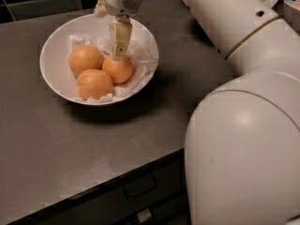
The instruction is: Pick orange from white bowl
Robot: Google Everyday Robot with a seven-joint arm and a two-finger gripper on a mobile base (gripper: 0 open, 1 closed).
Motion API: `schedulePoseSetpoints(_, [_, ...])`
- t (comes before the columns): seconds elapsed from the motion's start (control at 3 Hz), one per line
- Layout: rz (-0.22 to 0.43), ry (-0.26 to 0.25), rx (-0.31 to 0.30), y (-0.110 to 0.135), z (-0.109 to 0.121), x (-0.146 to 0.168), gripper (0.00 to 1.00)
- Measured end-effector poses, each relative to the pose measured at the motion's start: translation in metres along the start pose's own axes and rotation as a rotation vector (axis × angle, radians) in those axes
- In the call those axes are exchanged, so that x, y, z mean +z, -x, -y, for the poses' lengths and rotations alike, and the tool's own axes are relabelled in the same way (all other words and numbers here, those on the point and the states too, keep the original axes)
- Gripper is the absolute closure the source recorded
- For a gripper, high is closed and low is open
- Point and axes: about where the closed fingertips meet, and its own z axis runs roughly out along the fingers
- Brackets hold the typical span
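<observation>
A wide white bowl (54,81) lined with crumpled white paper sits on the dark grey counter at upper left. It holds three oranges. The smaller, deeper orange one (119,71) lies at the right of the group; two paler, larger oranges (85,59) (94,84) lie left and front. My gripper (120,54) hangs from above over the bowl, its yellowish fingers (120,39) pointing down and their tips touching the top of the smaller orange. The wrist above it is white.
The dark grey counter (70,144) extends left and front; its front edge runs diagonally with a drawer handle (138,187) below. My large white arm (243,125) fills the right side. Dark tiles line the back wall.
</observation>
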Motion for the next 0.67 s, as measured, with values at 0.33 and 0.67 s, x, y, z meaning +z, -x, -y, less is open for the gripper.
schedulePoseSetpoints(0.33, [0.001,0.007,0.026,-0.0061,-0.0088,0.0017,0.22])
schedulePoseSetpoints(0.67, [0.001,0.021,0.044,-0.0147,-0.0139,0.0075,0.27])
